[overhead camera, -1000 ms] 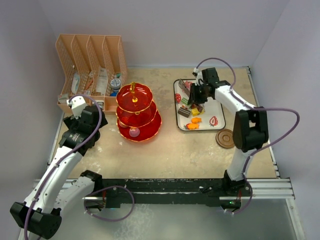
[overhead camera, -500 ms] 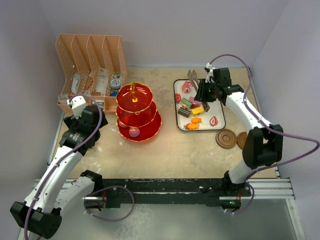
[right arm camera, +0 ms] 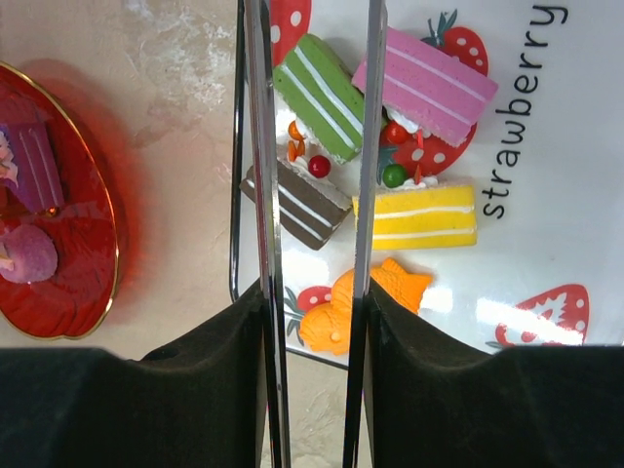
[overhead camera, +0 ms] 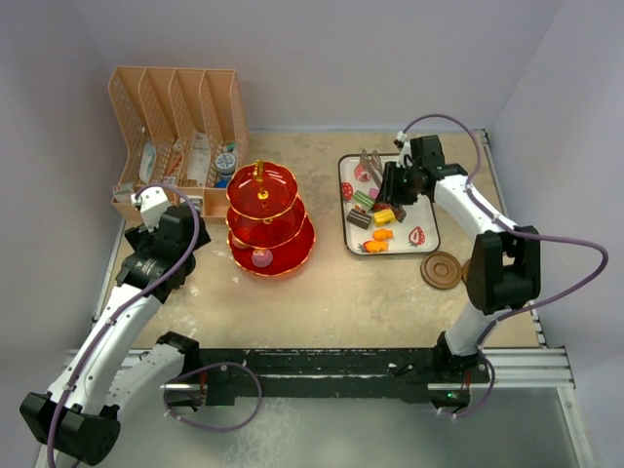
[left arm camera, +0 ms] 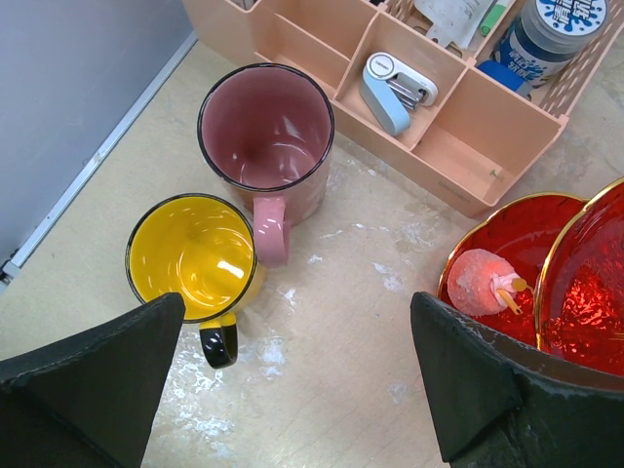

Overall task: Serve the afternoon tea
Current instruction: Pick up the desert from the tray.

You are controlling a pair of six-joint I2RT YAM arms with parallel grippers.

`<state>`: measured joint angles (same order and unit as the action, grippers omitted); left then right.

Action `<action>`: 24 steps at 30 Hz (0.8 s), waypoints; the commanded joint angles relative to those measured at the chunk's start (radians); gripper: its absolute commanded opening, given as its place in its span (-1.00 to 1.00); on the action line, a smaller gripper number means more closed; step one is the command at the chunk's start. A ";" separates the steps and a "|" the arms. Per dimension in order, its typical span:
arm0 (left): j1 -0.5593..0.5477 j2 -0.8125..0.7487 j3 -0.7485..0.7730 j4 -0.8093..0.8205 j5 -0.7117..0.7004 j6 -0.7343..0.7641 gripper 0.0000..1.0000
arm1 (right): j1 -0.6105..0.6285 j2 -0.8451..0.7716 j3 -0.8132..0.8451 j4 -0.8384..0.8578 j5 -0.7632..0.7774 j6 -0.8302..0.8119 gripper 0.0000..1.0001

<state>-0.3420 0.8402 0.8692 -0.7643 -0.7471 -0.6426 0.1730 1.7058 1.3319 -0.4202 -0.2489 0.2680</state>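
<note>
Right gripper (right arm camera: 312, 317) is clamping slim metal tongs (right arm camera: 258, 146) above striped toy cake slices (right arm camera: 314, 93). Tong tips should be straddling a single slice squarely before squeezing; left gripper (left arm camera: 292, 322) is hanging wide open

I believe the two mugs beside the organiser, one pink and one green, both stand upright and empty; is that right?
Not quite. Next to the pink mug stands a yellow mug, not a green one; the left wrist view shows it. Both do stand upright and empty beside the organiser.
</note>
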 commanded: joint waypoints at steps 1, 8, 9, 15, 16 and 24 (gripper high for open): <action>-0.004 0.003 0.020 0.034 -0.005 0.008 0.92 | 0.002 0.019 0.073 -0.003 0.001 -0.024 -0.21; -0.004 0.007 0.019 0.036 -0.005 0.010 0.91 | 0.002 0.085 0.130 -0.007 0.028 -0.042 -0.21; -0.003 0.007 0.020 0.034 -0.005 0.009 0.91 | 0.002 0.089 0.129 -0.006 0.031 -0.041 -0.21; -0.004 0.008 0.018 0.034 -0.008 0.010 0.91 | 0.003 0.092 0.113 -0.004 0.052 -0.049 -0.24; -0.005 0.006 0.019 0.034 -0.006 0.009 0.91 | 0.002 0.091 0.108 -0.003 0.058 -0.052 -0.25; -0.005 0.005 0.018 0.034 -0.001 0.009 0.91 | 0.003 0.074 0.089 -0.004 0.055 -0.069 -0.48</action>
<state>-0.3420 0.8501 0.8692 -0.7643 -0.7464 -0.6426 0.1730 1.8137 1.4155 -0.4282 -0.1989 0.2207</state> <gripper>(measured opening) 0.957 0.269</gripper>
